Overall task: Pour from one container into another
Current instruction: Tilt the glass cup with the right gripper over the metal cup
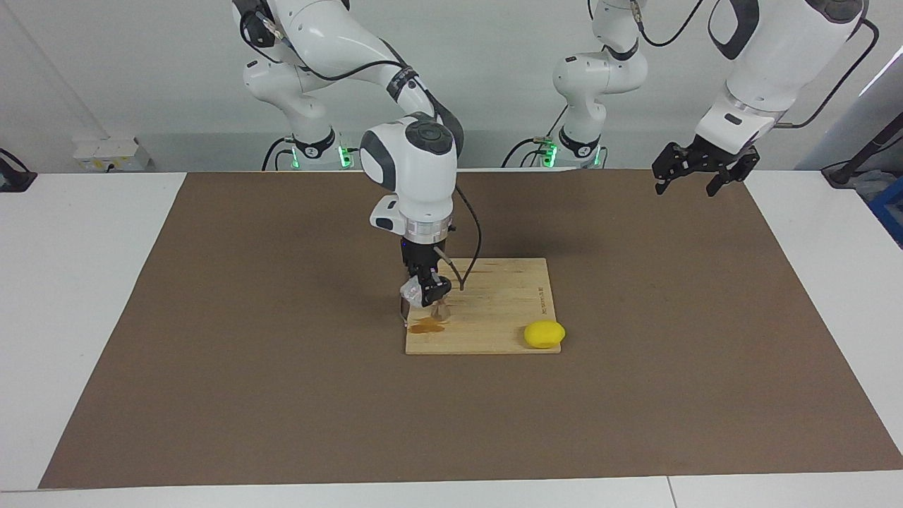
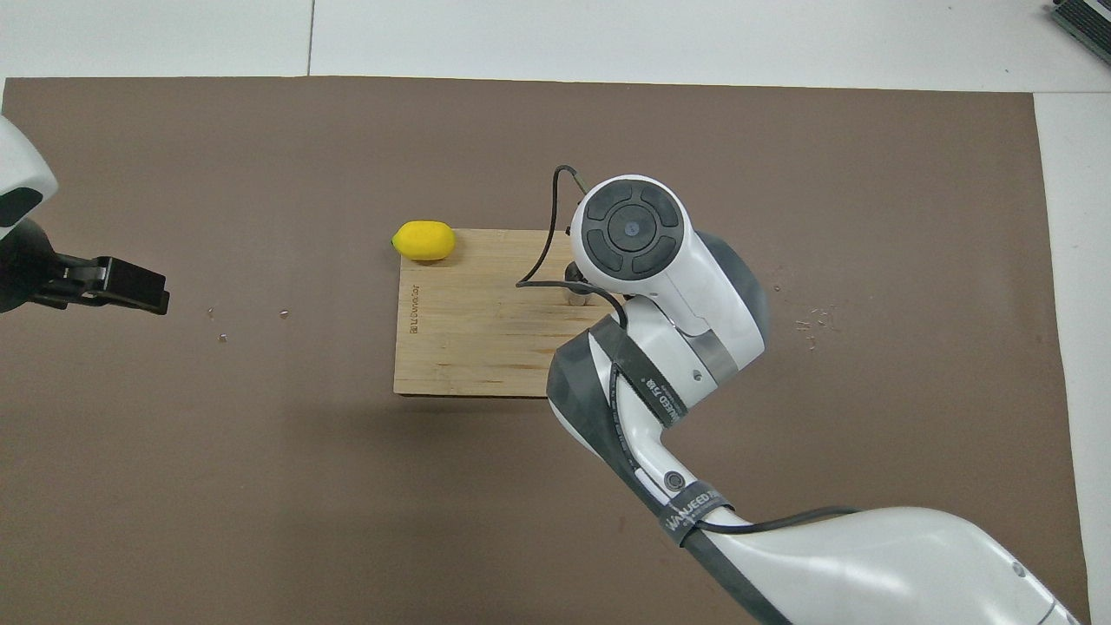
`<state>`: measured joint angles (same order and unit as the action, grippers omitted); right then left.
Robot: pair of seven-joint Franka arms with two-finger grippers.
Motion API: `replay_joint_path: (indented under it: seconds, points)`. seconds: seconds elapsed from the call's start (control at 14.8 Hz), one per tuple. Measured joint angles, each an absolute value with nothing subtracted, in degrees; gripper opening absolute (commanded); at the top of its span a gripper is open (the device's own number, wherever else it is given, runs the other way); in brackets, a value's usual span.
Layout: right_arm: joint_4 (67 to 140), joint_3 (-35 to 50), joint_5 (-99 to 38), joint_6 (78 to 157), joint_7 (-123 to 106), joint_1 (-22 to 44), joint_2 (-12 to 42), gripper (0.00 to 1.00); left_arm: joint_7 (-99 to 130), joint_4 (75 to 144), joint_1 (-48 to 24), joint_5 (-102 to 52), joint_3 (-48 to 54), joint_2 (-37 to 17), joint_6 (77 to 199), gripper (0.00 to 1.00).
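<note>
With twelve o'clock pointing away from the robots, a wooden board (image 1: pixel 501 303) is being carried at the middle of a brown mat (image 1: pixel 282 353) that is being spread over the white counter (image 1: pixel 70 282). The left claw (image 1: pixel 686 189) is being held raised over the mat at the board's nine o'clock, toward the left arm's end, its fingers being kept spread wide around nothing while that arm is waiting. The right claw (image 1: pixel 427 296) is being held low over the board's three o'clock edge. Its fingers are being pressed shut on the clear glass tumbler (image 1: pixel 411 291), which is being kept off the board and just beside the metal jigger (image 1: pixel 441 309). The jigger is being left standing on the board near that same edge. At the jigger's twelve o'clock, a brown wet patch (image 1: pixel 427 326) is being shown on the wood. At the board's eleven o'clock corner, a yellow lemon (image 1: pixel 544 334) is being left lying.
</note>
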<state>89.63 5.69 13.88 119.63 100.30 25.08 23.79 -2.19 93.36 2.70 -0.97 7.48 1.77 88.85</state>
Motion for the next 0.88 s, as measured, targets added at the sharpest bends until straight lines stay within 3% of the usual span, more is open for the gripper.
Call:
replay_joint_path:
  seconds: [0.88]
  points:
    - [89.9, 5.7, 14.6, 119.4, 100.2, 25.1, 23.6, 0.00, -2.2, 93.4, 2.7, -1.0, 7.5, 1.8, 88.9, 1.00]
